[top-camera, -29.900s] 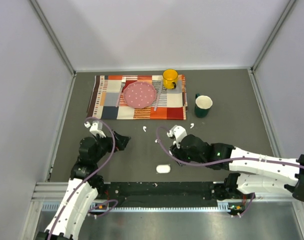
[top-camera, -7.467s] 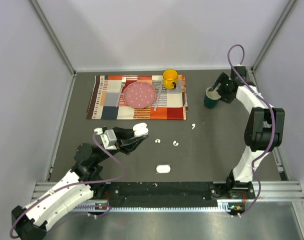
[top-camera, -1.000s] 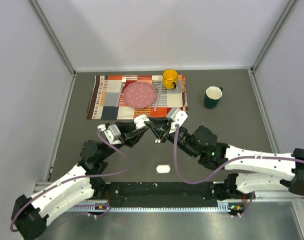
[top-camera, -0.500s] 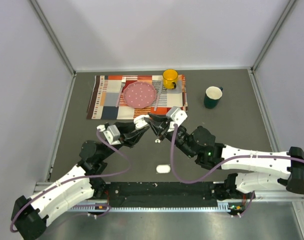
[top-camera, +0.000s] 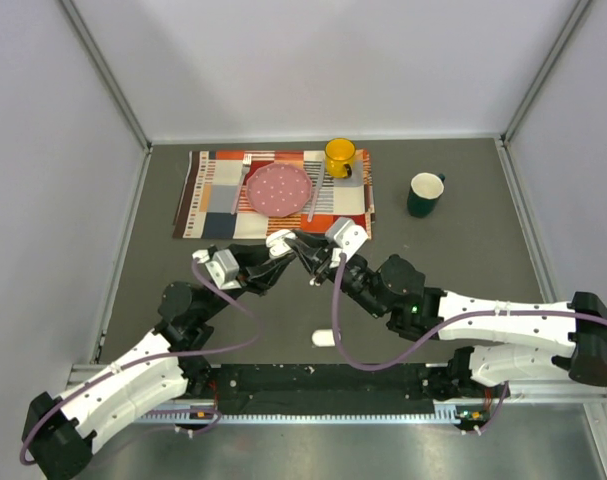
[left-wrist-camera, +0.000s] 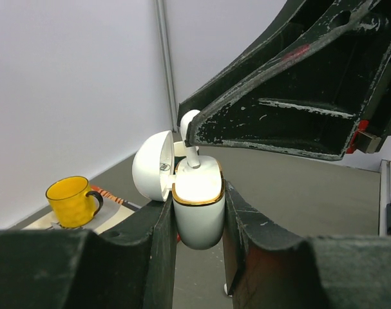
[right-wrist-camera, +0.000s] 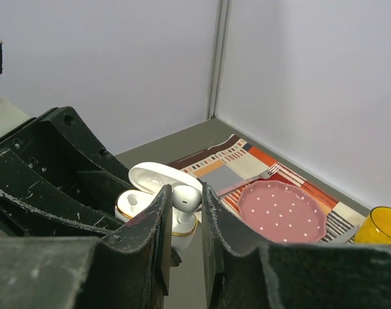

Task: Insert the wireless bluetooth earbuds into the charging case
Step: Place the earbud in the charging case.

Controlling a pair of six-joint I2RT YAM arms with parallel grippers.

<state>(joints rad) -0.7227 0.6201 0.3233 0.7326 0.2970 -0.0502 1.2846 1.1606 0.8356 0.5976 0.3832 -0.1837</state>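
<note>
White, gold-rimmed charging case (left-wrist-camera: 198,206) is held upright in the left gripper mid-scene, lid (left-wrist-camera: 153,166) swung open. A white earbud (right-wrist-camera: 185,196) sits stem-down at its mouth. A second earbud (top-camera: 313,284) lies on the table just nearer.

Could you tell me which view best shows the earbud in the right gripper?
Left wrist: the earbud shows head and stem at the open case. Right wrist shows only its head; the top view hides it.

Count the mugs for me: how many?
2. A yellow mug sits on the patchwork placemat; a dark green mug stands on the table right of it. None seems hidden.
</note>
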